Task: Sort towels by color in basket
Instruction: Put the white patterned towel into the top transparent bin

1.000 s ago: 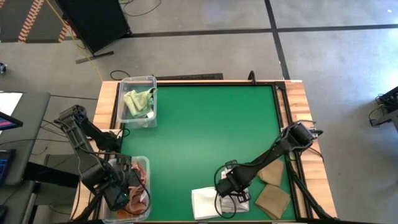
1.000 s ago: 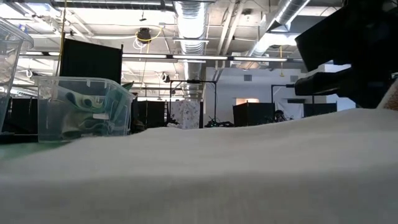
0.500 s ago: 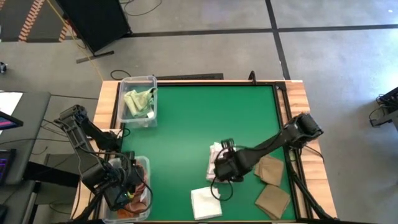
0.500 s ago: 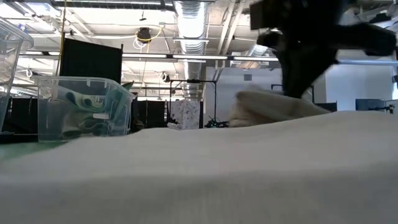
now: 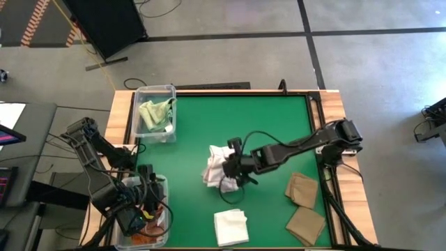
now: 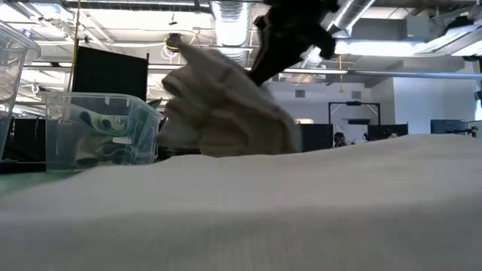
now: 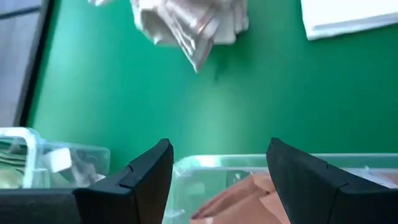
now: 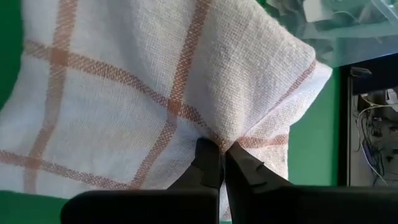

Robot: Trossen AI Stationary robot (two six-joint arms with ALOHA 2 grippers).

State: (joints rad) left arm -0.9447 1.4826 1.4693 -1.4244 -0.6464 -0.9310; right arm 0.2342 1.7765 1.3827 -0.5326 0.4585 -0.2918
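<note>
low view: white cloth [image 6: 241, 211] fills the foreground, hides the table; near bin [image 6: 11, 68] cut off at edge

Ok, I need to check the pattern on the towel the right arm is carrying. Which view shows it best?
The right wrist view: the checked towel fills the picture, white with rust-orange lines, pinched in the shut right gripper. The high view shows only a small bunched white cloth. The low view shows a pale hanging bundle, the left wrist view a crumpled part.

Bunched white-checked towel [image 5: 215, 164], lifted mid-table

Bright even light, blurred low-view foreground
</note>
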